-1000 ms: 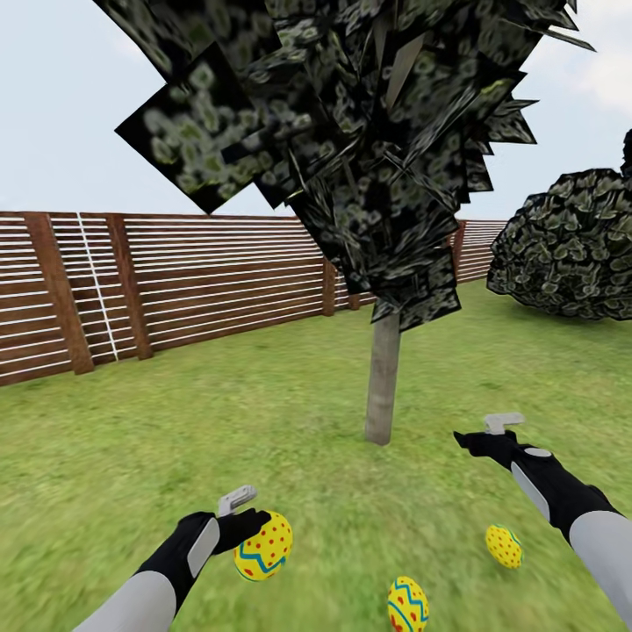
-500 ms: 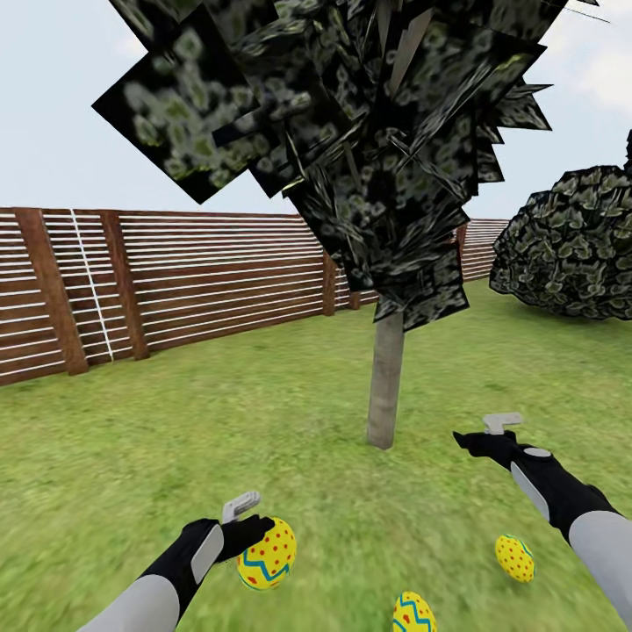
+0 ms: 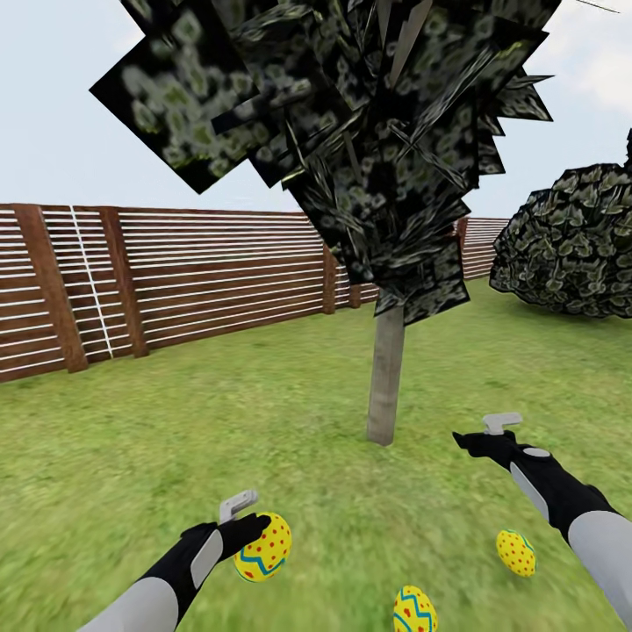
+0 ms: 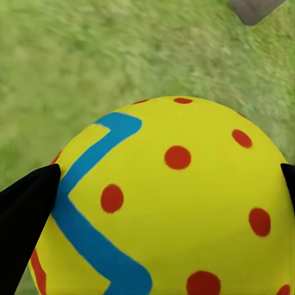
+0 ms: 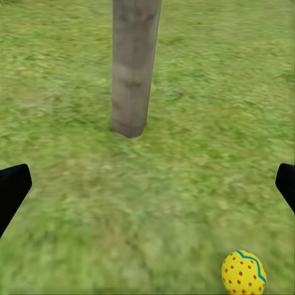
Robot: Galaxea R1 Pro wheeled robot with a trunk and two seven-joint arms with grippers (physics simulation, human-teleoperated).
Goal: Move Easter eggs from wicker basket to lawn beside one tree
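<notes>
Mottled green lawn (image 3: pixel 175 421) runs open to a slatted brown fence (image 3: pixel 175 281), around a thin grey-trunked tree (image 3: pixel 386 377). Left gripper (image 3: pixel 254 518) clamps a red-dotted yellow egg (image 3: pixel 263 549); right gripper (image 3: pixel 491 430) hangs spread and empty. Two more eggs (image 3: pixel 414 610) (image 3: pixel 515 552) lie on grass well in front of the trunk.

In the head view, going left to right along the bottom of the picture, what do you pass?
Left end effector → dotted egg it holds → zigzag egg on the lawn → dotted egg on the lawn → right arm.
</notes>
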